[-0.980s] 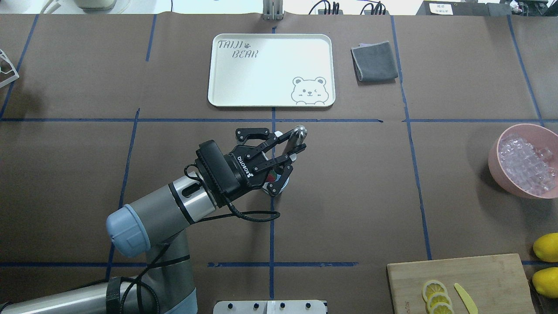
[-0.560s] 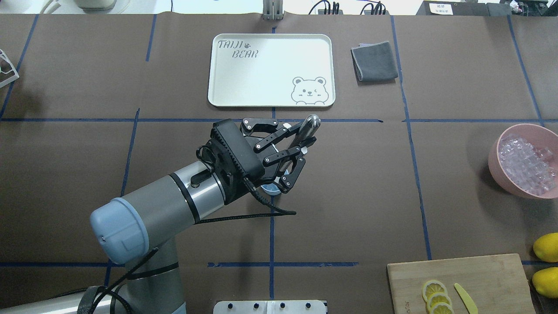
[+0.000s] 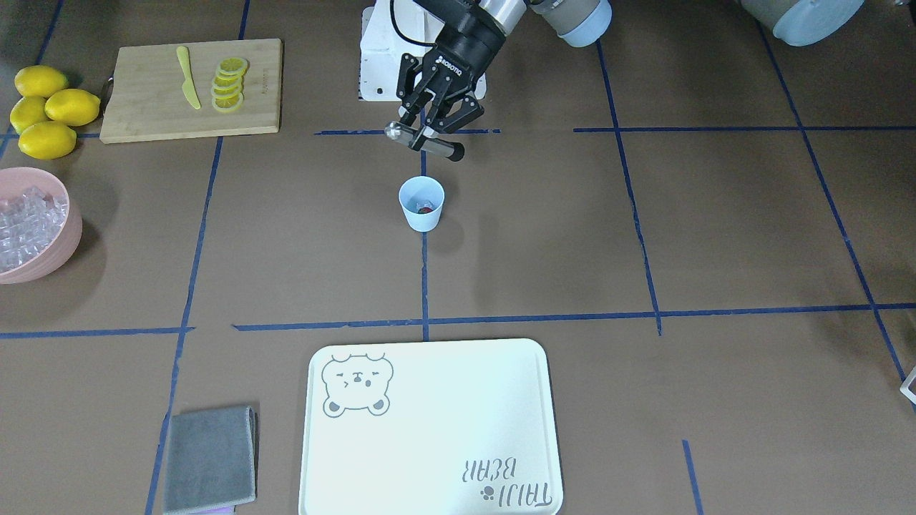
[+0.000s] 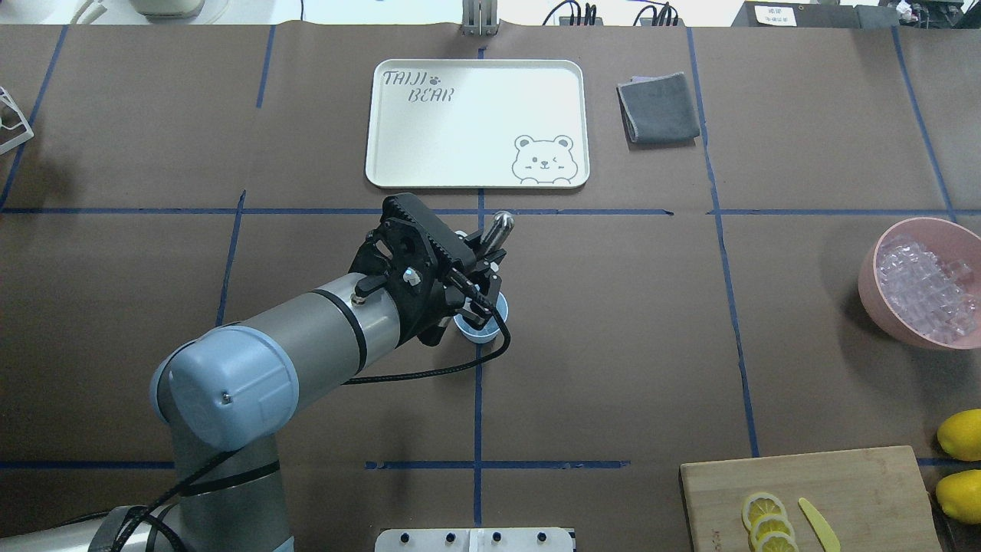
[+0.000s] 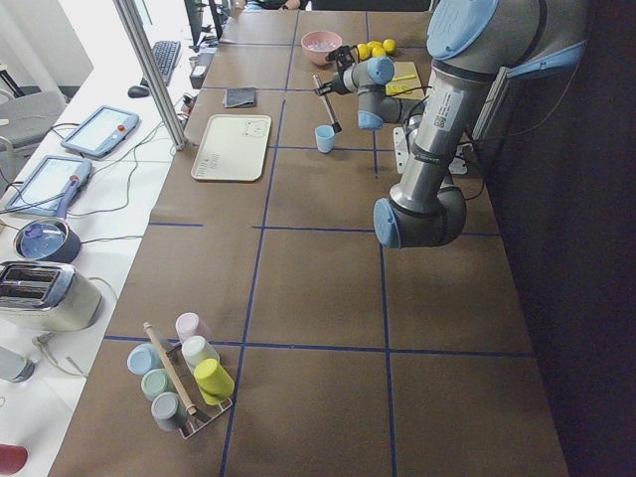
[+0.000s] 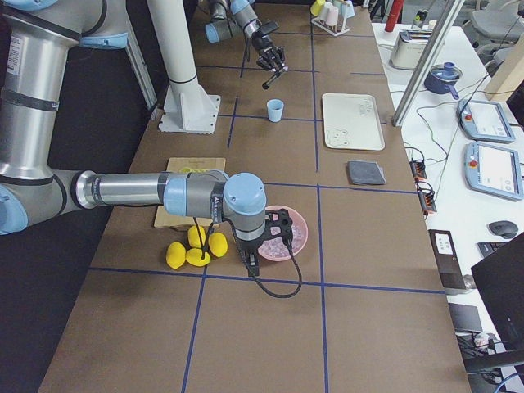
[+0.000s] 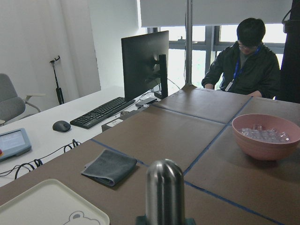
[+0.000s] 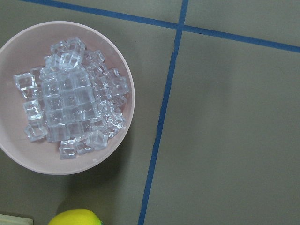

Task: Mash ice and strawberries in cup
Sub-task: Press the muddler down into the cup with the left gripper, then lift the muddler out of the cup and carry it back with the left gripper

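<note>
Widest first: the brown tabletop (image 3: 644, 236), ruled off in blue tape, and I'm working its middle. Far off to my right sits the pink bowl (image 3: 61, 254), heaped with spare cubes (image 8: 70, 108). My right hand (image 6: 277, 233) hovers over it, its camera staring straight down into the pile. Those fingers are wide open. I judge it's parked there to stay out of the way yet close to the supply.

Now the centre. The light-blue cup (image 3: 421, 204) stands upright on a tape line, alone, nothing touching it. My left hand (image 3: 427, 136) is clamped across the metal muddler (image 7: 164, 197), raised above the cup and clear of its rim. The muddler lies well off vertical, so its working end isn't aimed into the mouth. I reckon it moves away from the cup first, still in my grip. Come in crooked and it could catch the rim and tip that light cup.

Down inside: the strawberry (image 3: 426, 209), red against the blue wall, beside pale bits I take for ice (image 3: 418, 202). They're too small to tell how crushed.
</note>
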Controlling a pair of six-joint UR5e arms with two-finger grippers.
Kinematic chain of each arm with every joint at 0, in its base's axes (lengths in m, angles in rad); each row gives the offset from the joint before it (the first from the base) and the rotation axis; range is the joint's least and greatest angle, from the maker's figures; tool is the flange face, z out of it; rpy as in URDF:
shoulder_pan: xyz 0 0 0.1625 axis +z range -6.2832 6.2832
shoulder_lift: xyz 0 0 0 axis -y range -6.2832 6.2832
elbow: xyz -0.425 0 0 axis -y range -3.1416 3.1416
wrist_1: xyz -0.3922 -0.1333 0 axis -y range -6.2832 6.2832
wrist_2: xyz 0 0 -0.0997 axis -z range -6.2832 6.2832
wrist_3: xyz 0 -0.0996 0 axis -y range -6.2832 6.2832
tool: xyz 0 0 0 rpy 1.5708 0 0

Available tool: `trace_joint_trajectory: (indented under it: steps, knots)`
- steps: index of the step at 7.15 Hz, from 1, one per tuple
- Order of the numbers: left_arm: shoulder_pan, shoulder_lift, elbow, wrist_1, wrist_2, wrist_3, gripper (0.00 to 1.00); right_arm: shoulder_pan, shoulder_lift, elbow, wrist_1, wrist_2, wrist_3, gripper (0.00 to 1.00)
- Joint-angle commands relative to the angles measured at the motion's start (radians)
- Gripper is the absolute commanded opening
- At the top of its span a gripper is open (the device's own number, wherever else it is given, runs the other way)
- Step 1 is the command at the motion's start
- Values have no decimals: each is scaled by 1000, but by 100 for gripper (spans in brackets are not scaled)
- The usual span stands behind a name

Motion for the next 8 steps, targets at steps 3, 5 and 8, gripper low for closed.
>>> trace_joint_trajectory:
  steps: [3,5,8]
  knots:
    - [-191,15,-83,602,-268,-38,1,-1,2,-3,-1,-1,0,99]
    - [-271,113,-87,695,-396,-38,1,-1,2,-4,-1,-1,0,99]
    - [-406,321,-86,726,-507,-41,0,-4,2,-4,-1,-1,-2,99]
